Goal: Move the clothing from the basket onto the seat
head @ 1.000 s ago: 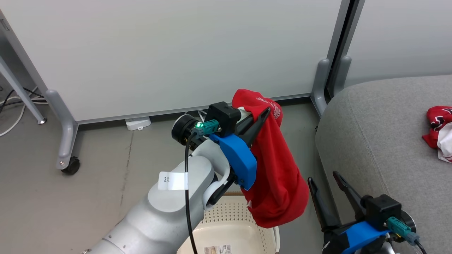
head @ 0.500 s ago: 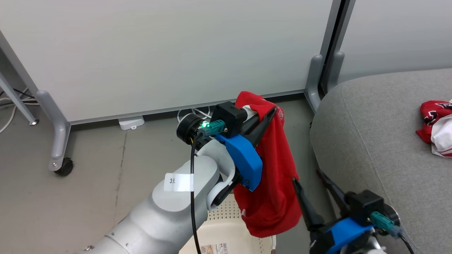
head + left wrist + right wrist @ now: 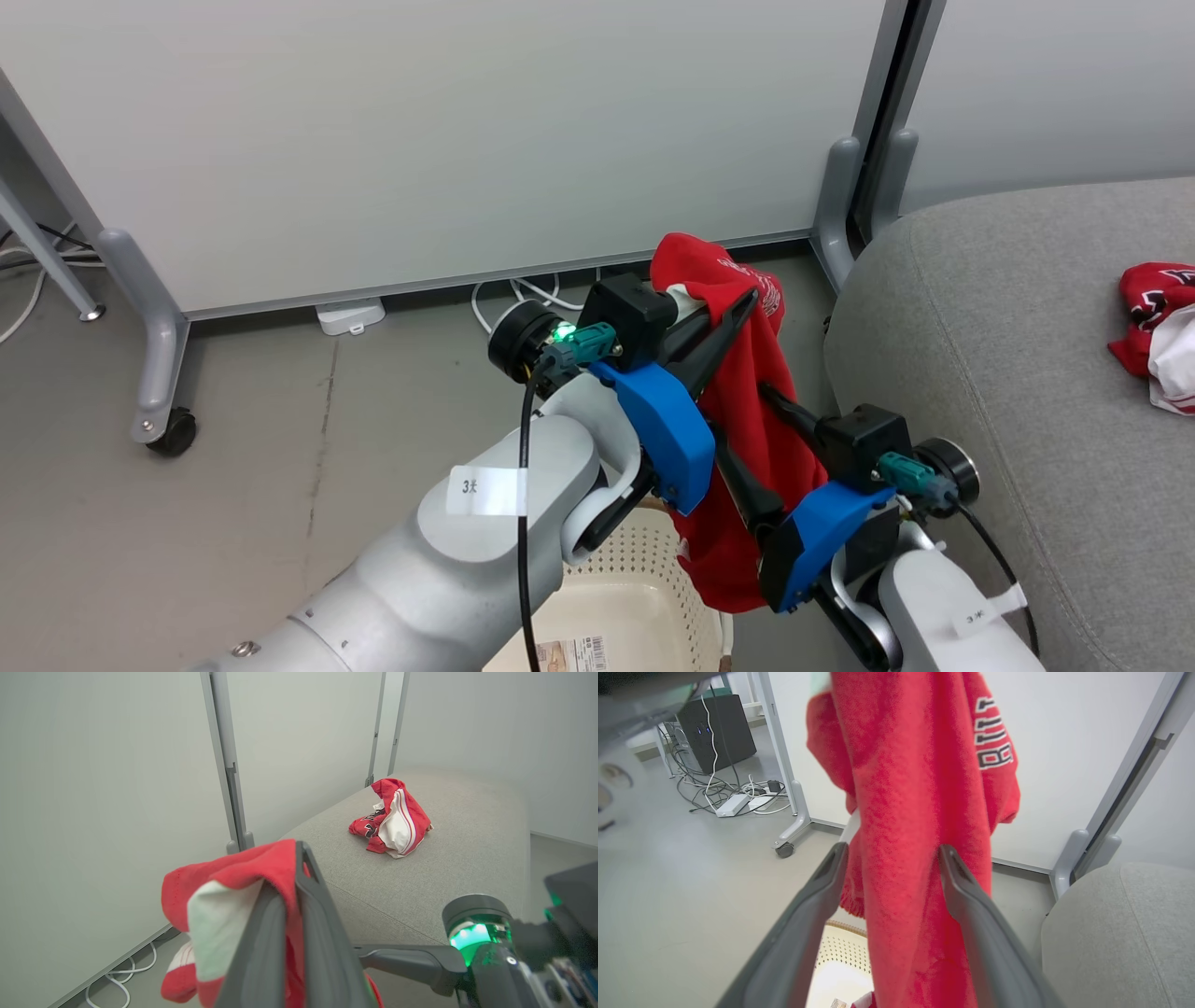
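A red garment (image 3: 761, 411) with dark lettering hangs from my left gripper (image 3: 747, 301), which is shut on its top fold above the basket (image 3: 625, 597). In the left wrist view that gripper (image 3: 299, 847) pinches red and white fabric (image 3: 219, 896). My right gripper (image 3: 742, 415) stands open, one finger on each side of the hanging cloth. The right wrist view shows the garment (image 3: 915, 765) between the spread fingers of this gripper (image 3: 893, 851), over the basket (image 3: 840, 952). Another red-and-white garment (image 3: 1153, 327) lies crumpled on the grey seat (image 3: 1008, 327).
White partition panels on grey wheeled feet (image 3: 159, 411) stand behind, close to the seat's end. A power strip (image 3: 350, 315) and cables lie on the floor by the panels. A black box (image 3: 717, 730) with more cables sits farther off.
My right gripper has come up from the lower right to the hanging garment, and its open fingers now straddle it. The left gripper keeps its hold, with little shift.
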`<state>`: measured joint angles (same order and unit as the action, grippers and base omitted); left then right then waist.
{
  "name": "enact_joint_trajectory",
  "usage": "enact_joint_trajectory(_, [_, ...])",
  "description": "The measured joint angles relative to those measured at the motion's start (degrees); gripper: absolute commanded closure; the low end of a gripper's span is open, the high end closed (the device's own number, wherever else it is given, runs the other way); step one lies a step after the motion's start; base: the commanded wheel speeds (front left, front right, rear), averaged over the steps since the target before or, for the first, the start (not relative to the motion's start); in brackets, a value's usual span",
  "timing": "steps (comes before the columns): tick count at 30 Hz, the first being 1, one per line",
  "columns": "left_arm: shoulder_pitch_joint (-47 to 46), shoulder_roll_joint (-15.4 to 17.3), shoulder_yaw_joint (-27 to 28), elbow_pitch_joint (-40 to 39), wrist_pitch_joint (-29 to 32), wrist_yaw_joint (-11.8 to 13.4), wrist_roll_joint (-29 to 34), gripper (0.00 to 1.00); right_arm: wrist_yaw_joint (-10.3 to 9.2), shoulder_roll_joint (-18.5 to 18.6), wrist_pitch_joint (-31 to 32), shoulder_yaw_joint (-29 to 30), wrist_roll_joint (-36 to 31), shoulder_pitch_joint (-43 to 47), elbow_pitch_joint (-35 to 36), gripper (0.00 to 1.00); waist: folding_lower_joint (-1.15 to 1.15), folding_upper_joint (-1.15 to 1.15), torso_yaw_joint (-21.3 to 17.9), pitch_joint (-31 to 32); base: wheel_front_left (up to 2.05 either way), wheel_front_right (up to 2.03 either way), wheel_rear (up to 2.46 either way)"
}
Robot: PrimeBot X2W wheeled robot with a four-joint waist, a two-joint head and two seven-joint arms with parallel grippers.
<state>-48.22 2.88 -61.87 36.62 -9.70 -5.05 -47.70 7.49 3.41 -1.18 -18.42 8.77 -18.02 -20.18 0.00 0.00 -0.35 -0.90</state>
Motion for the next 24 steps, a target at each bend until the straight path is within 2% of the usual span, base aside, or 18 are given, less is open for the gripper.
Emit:
enact_joint_trajectory(8, [-0.37,-0.01,-2.07,-1.31,-0.26,0.22,-1.65,1.00,0.00,-0.40,-2.10,0.23,-0.59,-6.10,-9.37,0.00,0.00,0.00,0.55,0.22,0.00,0.00,0.00])
enact_joint_trajectory(9, [-0.40,0.02,-2.23,-1.37,-0.29,0.23,-1.82,1.00,0.00,-0.45,-2.38,0.16,-0.58,-6.57,-10.36,0.15,0.00,0.00,0.59,0.29,0.00,0.00,0.00])
enact_joint_trajectory(10, [-0.40,0.02,-2.49,-1.42,-0.33,0.24,-2.01,1.00,0.00,-0.46,-2.52,0.07,-0.43,-6.89,-11.28,0.61,0.00,0.00,0.64,0.37,0.00,0.00,0.00])
enact_joint_trajectory(11, [-0.42,0.02,-2.81,-1.48,-0.34,0.36,-2.26,1.00,0.00,-0.46,-2.91,-0.12,0.19,-7.28,-12.14,1.00,0.00,0.00,0.69,0.44,0.00,0.00,0.00])
enact_joint_trajectory(24, [-1.07,0.01,-4.68,-0.58,-1.10,0.81,-3.69,1.00,0.00,-0.49,-5.56,-3.54,5.65,-9.72,-17.05,1.00,0.00,0.00,-0.21,1.29,0.00,0.00,0.00])
